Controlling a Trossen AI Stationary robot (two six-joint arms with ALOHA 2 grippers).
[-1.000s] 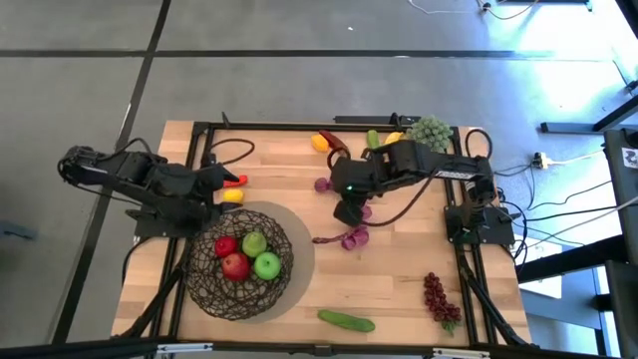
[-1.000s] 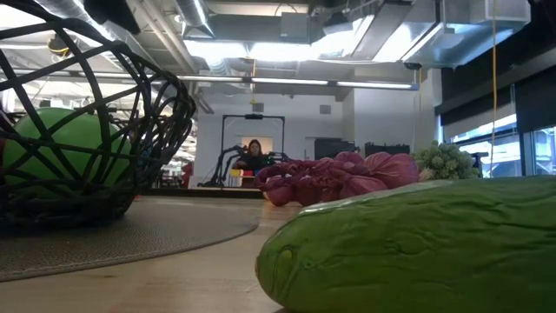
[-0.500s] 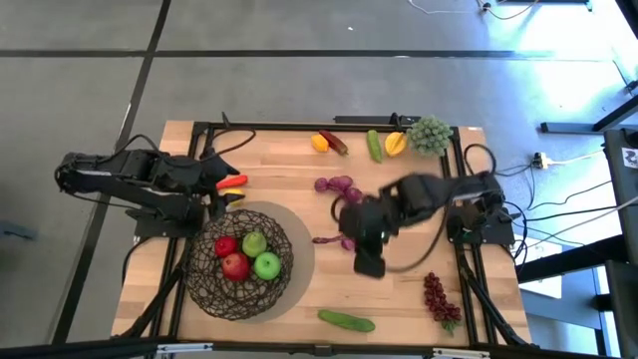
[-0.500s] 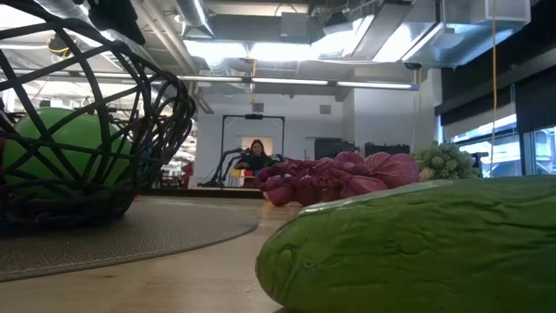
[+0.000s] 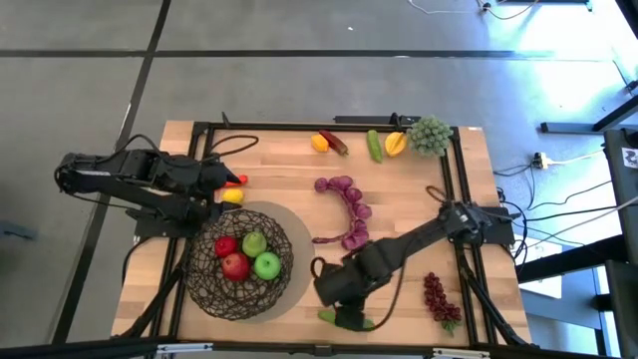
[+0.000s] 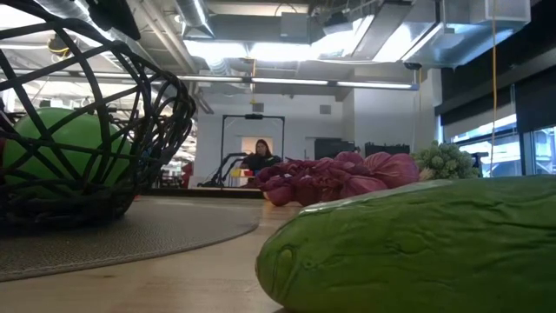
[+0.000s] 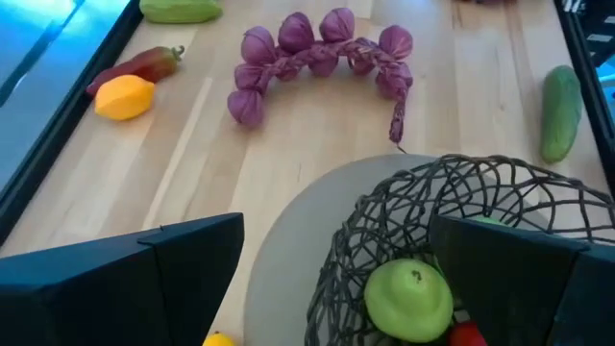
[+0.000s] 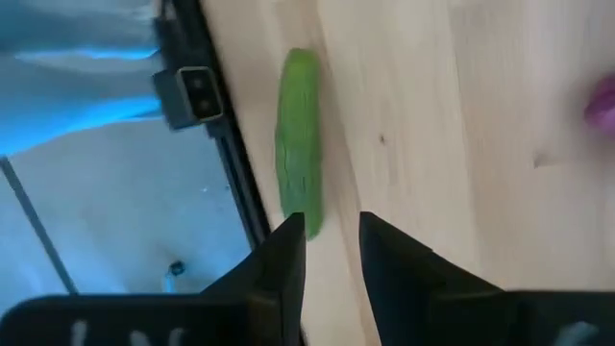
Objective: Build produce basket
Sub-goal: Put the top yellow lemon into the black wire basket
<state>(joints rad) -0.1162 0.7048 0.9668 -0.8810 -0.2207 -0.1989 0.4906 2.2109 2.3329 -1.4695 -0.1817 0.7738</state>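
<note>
The tabletop (image 5: pixel 289 165) fills the middle of the high view. The basket (image 5: pixel 239 261) sits lower left on a grey mat (image 5: pixel 296 249), holding apples. At lower centre, the right tool (image 5: pixel 344 314), fingers narrowly parted and grasping nothing, hovers over a cucumber (image 5: pixel 346 320). At left centre, the left tool (image 5: pixel 221 184) stands released beside a yellow fruit (image 5: pixel 232 196).

Bright, even overhead light — ceiling strips (image 6: pixel 287 83) glare white above the cucumber (image 6: pixel 417 248), which looms blurred; blue-white glare washes the floor beside it in the right wrist view.
</note>
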